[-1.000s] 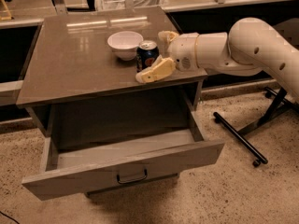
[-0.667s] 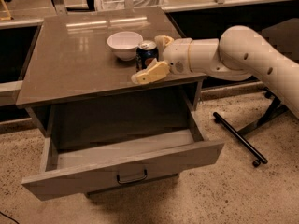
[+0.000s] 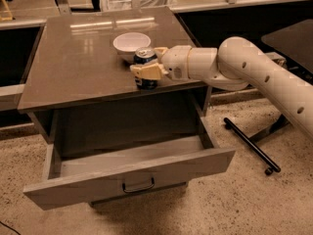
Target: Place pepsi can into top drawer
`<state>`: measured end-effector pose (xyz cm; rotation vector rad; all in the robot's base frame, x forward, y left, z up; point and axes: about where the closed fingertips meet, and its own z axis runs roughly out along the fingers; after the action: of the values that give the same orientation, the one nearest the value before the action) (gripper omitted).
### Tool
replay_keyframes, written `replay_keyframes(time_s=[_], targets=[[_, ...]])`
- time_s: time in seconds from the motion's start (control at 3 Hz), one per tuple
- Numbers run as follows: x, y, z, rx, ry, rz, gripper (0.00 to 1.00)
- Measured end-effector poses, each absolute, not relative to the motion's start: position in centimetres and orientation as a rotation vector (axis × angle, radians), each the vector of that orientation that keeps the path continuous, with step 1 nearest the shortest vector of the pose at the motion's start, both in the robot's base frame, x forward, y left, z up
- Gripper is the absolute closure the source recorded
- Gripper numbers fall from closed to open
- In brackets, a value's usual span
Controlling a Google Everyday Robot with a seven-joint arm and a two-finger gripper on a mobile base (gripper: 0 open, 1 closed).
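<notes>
The pepsi can (image 3: 146,83), dark blue with a silver top, stands near the front edge of the cabinet top (image 3: 73,67), just in front of the white bowl. My gripper (image 3: 145,61) reaches in from the right and is closing on the can: one cream finger (image 3: 146,71) crosses its front and the other sits behind it. The top drawer (image 3: 73,190) is pulled open below and toward the front, its inside bare, with a dark handle (image 3: 138,186) at the centre of its front panel.
A white bowl (image 3: 132,44) stands on the cabinet top right behind the can. My white arm (image 3: 254,70) spans the right side. A black bar with feet (image 3: 252,146) lies on the speckled floor at right. Dark shelving runs along the back.
My gripper has moved left around the can and is closing on it. The can has shifted from beside the bowl toward the cabinet's front edge. Bowl and drawer have not moved.
</notes>
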<state>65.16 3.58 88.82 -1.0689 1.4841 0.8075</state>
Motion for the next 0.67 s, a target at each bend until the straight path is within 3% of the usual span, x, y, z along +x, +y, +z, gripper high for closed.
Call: replay_keyframes(time_s=[0.67], targets=[[63.6, 7.4, 93.9, -1.120, 1.117, 1.082, 1.00]])
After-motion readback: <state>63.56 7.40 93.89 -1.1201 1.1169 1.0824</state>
